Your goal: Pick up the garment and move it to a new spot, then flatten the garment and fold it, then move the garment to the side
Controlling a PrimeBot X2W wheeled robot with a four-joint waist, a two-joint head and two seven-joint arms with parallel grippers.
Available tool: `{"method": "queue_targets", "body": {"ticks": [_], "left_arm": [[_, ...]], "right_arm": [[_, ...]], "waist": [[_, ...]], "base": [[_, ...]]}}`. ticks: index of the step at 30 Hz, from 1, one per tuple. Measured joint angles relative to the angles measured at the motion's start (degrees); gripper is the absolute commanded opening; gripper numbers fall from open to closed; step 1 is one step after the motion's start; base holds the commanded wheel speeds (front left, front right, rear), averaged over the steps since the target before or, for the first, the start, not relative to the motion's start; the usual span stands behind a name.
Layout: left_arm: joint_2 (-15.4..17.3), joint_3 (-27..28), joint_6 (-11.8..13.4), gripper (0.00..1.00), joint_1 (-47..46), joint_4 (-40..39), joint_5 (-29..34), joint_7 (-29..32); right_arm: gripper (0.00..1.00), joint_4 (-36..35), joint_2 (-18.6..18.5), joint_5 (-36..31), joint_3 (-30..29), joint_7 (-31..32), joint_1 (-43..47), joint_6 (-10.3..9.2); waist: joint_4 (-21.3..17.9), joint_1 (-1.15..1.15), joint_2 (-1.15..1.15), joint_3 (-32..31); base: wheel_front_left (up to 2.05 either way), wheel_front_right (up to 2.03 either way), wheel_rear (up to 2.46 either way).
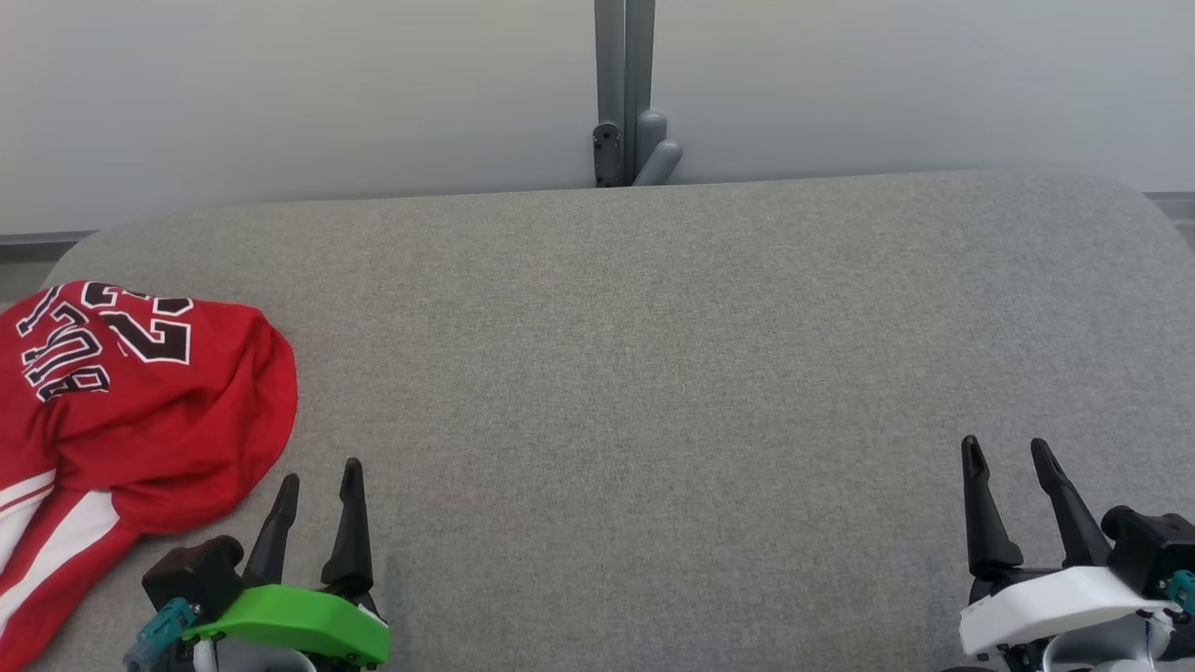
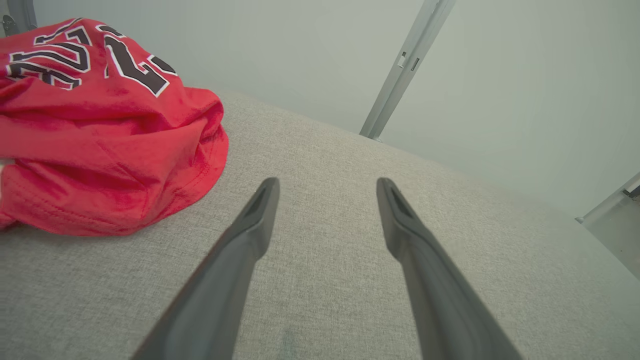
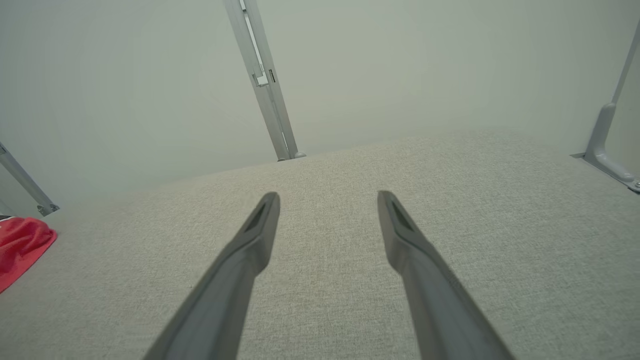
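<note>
Left fingers (image 1: 350, 523) spread — garment (image 1: 159, 420) beside.

Grey fabric-covered surface (image 1: 653, 373) before a pale wall (image 1: 280, 93) with a metal post (image 1: 624, 93)

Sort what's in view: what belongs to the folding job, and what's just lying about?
Job: red jersey, crumpled at the left; grey table; left tool and right tool, both open and empty.
Background: metal post and wall behind the table.
</note>
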Motion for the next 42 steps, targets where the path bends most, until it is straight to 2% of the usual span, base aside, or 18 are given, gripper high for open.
{"method": "queue_targets", "body": {"ticks": [22, 42], "left_arm": [[1.0, -0.23, -0.02, 1.0, 0.69, 1.64, 9.91, -2.68], [1.13, 0.48, -0.09, 1.0, 0.92, 1.92, 17.45, -4.78]], "right_arm": [[1.0, -0.74, 0.03, -9.58, -1.79, -2.6, 0.56, 0.0], [1.0, -0.27, 0.4, -13.59, -3.07, -4.76, 1.76, 0.0]], "waist": [[0.09, 0.0, 0.0, 0.03], [0.65, 0.0, 0.0, -0.22]], "base": [[0.0, 0.0, 0.0], [0.0, 0.0, 0.0]]}}
